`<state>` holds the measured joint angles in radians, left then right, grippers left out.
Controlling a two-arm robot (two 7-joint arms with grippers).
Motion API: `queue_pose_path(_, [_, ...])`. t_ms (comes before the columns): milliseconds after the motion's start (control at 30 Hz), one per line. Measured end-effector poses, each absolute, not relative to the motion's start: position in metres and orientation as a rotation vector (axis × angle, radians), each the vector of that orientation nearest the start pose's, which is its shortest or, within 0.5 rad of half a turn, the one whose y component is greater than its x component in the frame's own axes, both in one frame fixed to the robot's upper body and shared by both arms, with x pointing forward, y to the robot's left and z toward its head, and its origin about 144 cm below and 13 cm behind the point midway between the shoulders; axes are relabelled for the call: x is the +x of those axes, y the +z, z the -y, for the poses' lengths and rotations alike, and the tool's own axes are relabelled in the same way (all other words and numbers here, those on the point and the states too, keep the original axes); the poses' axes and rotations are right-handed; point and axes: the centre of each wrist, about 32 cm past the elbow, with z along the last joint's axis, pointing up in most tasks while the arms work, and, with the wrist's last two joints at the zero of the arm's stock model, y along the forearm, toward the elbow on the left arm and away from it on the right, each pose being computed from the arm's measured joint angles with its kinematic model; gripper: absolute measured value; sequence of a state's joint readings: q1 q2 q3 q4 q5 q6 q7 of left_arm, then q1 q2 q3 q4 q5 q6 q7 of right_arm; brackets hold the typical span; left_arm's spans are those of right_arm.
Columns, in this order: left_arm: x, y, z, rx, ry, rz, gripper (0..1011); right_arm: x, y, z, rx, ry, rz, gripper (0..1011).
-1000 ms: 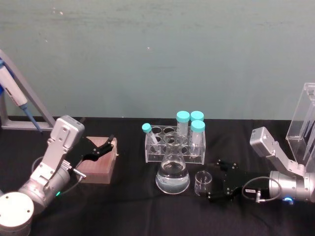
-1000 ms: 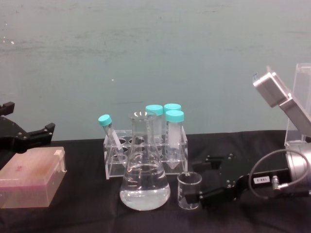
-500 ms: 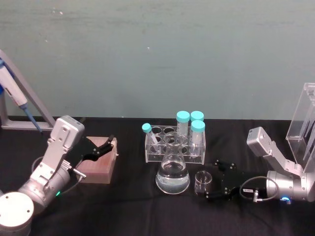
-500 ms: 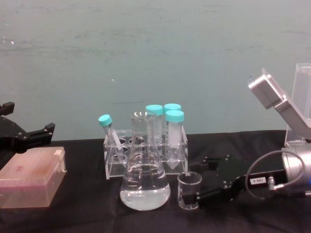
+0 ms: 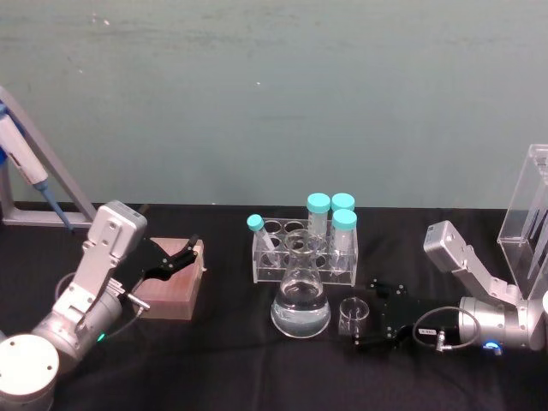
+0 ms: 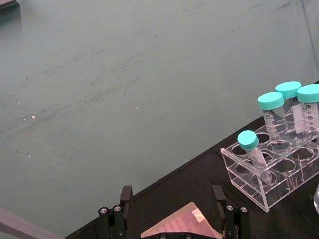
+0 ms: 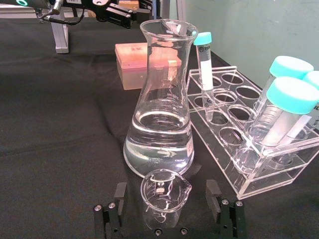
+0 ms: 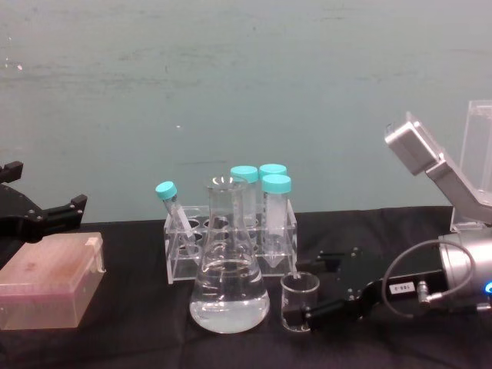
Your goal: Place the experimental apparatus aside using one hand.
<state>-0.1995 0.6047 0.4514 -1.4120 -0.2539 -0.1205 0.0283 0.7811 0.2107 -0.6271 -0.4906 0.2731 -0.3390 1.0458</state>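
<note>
Acrylic stand (image 5: 527, 205) partly beyond right edge.

On the black cloth (image 5: 223, 364) I see a clear rack (image 5: 267, 272) near the middle. Three tubes (image 5: 318, 214) with teal caps stand upright at its right end, and one thinner tube (image 5: 259, 233) leans in a hole at its left end. A pink box (image 5: 175, 295) lies well to the left. At the far left a pipette (image 5: 24, 158) hangs on a grey stand (image 5: 64, 184), before the green wall (image 5: 274, 94).
</note>
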Motion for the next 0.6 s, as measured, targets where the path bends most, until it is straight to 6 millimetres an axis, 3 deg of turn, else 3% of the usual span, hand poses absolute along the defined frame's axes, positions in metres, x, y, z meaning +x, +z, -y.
queue_pose_path(600, [0.4886, 1.1398, -0.3097, 0.304, 1.248, 0.285, 1000, 0.6289, 1.1195, 0.2578, -0.325, -0.302, 0.048, 1000])
